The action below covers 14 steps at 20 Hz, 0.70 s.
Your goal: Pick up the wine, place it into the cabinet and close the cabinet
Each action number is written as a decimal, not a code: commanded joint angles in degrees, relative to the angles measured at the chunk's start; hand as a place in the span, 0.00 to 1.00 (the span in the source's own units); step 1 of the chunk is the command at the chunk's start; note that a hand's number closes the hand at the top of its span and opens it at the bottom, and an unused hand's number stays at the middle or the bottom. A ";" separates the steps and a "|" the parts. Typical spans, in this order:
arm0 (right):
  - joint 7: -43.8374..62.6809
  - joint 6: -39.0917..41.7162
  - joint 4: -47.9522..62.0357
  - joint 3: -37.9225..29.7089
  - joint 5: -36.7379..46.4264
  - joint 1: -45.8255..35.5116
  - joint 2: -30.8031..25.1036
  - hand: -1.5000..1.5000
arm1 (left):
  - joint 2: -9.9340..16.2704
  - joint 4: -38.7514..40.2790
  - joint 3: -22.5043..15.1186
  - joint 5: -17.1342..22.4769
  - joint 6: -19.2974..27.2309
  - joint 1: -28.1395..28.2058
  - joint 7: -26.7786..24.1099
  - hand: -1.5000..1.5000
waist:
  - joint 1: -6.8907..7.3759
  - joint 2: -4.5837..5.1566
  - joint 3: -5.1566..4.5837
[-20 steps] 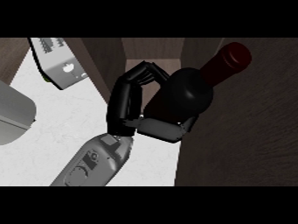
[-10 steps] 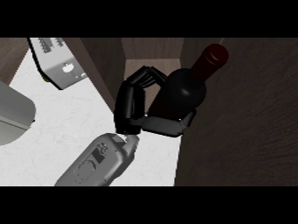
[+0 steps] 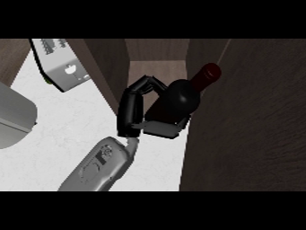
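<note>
1. One hand [image 3: 134,110] shows, at centre; which arm it belongs to cannot be told. Its fingers curl round the wine [image 3: 178,99].
2. Wine position: held tilted, red cap toward 1 o'clock, at the cabinet [image 3: 154,72] opening.
3. Progress: pickup done. Placement appears under way; release and closing the door [image 3: 255,121] remain.
4. Materials: dark glossy bottle, rounded shoulders; brown wood-grain cabinet panels; white mottled counter [image 3: 62,121]; smooth grey forearm [image 3: 99,168].
</note>
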 commanded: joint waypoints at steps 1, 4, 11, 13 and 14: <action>1.63 0.03 -5.98 -0.18 -2.38 2.38 0.13 0.00 | -0.37 6.32 3.27 -0.32 -2.62 -1.67 -4.33 1.00 | -0.10 0.06 0.00; 1.07 -0.36 -3.32 0.29 -0.27 0.08 0.35 0.00 | -0.38 7.22 0.95 0.66 -0.21 1.14 -9.89 1.00 | -0.02 0.08 -0.01; 1.99 1.29 -8.30 -0.79 -3.46 3.94 -0.98 0.00 | -0.39 15.85 7.37 4.81 -3.24 -6.99 -11.40 1.00 | -0.60 0.10 0.00; -2.33 0.78 -6.33 3.25 1.04 6.62 1.88 0.00 | -0.38 12.53 8.30 3.06 -3.74 -4.48 -10.08 1.00 | -0.08 -0.01 0.01; 7.40 -1.19 -6.98 -4.16 -5.32 -3.76 -2.03 0.00 | -0.38 14.15 10.73 4.07 -4.39 -6.87 -9.66 1.00 | -0.01 0.06 -0.03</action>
